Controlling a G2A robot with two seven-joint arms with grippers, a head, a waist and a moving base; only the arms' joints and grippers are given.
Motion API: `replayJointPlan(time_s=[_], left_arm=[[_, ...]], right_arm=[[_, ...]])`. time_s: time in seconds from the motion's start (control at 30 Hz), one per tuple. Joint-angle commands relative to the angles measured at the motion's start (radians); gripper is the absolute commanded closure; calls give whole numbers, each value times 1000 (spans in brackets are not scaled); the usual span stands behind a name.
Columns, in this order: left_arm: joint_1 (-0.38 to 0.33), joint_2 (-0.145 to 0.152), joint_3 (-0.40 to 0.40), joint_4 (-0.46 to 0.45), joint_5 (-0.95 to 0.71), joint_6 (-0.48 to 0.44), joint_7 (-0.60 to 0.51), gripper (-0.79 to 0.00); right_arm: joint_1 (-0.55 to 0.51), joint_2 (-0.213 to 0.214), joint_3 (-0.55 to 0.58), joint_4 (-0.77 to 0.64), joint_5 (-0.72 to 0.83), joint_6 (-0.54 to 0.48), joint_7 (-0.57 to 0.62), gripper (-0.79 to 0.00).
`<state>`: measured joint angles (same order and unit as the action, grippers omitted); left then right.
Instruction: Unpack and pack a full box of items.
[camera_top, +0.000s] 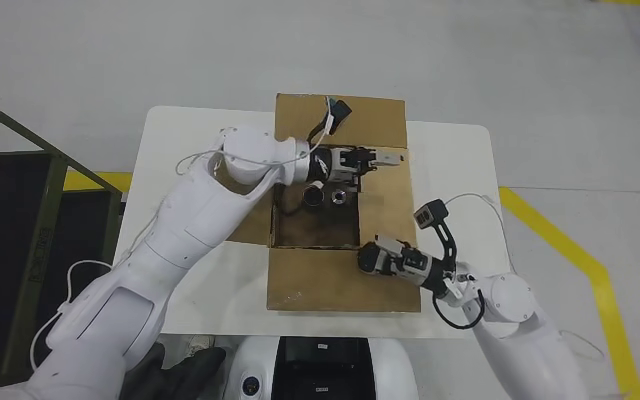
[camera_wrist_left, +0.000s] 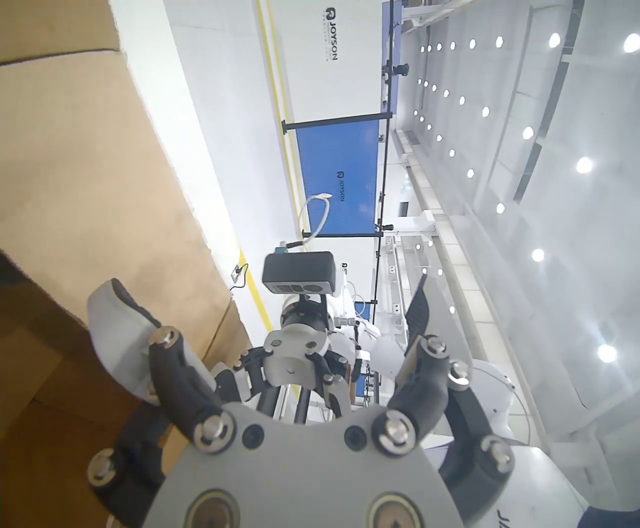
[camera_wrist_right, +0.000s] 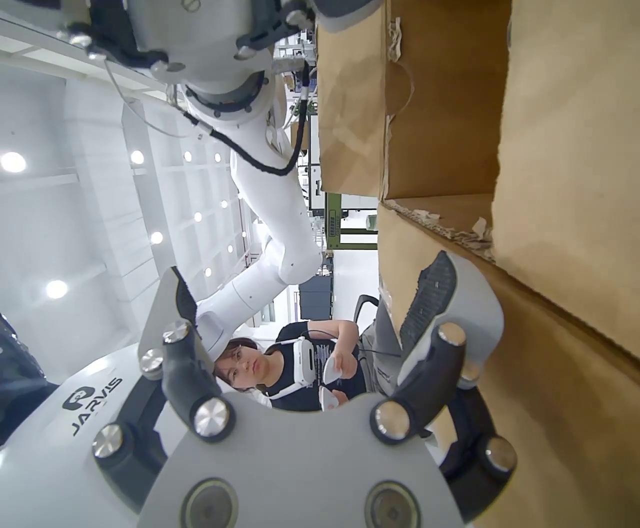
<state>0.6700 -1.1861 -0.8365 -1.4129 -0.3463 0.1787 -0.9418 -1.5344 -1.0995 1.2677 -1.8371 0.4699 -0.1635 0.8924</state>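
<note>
Visitor: How do your tools stand?

Me: Both are spread wide, with nothing between the fingers. My left tool (camera_top: 368, 158) hangs over the open brown cardboard box (camera_top: 320, 285), its fingertips toward the box's right-hand flap. In its own wrist view one padded finger (camera_wrist_left: 117, 320) lies close against a flap; whether it touches, I cannot tell.

Visitor: And the right one?

Me: My right tool (camera_top: 366, 258) sits at the box's near corner, where the flap nearest my body meets the opening. One of its ribbed pads (camera_wrist_right: 430, 295) lies right at the torn cardboard edge, and the other finger (camera_wrist_right: 172, 295) stands free in the air.

Visitor: Where are the things to unpack?

Me: Down inside the box, below and just beside my left tool, on the side toward my right tool. There is a small dark round item with a pale centre (camera_top: 341, 196) and a darker round one (camera_top: 314, 198) just beside it. What they are I cannot make out. They lie between my two tools, nearer the left.

Visitor: And the box itself?

Me: It stands on the white bench (camera_top: 200, 140), flaps folded outward. Beyond my left tool's fingertips, across the box, my right arm's wrist carries a small black block (camera_wrist_left: 299, 272).
</note>
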Motion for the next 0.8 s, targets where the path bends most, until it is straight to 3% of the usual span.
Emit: replayJointPlan(time_s=[0.0,0.33,0.57,0.77], left_arm=[[0,-1,1,14,9,16,6,-785],[-24,-25,60,109,90,41,74,-785],[-56,-61,104,183,60,54,109,-785],[-68,-77,95,206,-11,29,80,-785]], right_arm=[[-9,2,6,-11,-2,-5,4,-785],[-63,13,44,-80,-17,-23,25,-785],[-79,17,55,-89,-15,-29,31,-785],[-79,19,54,-88,-17,-23,37,-785]])
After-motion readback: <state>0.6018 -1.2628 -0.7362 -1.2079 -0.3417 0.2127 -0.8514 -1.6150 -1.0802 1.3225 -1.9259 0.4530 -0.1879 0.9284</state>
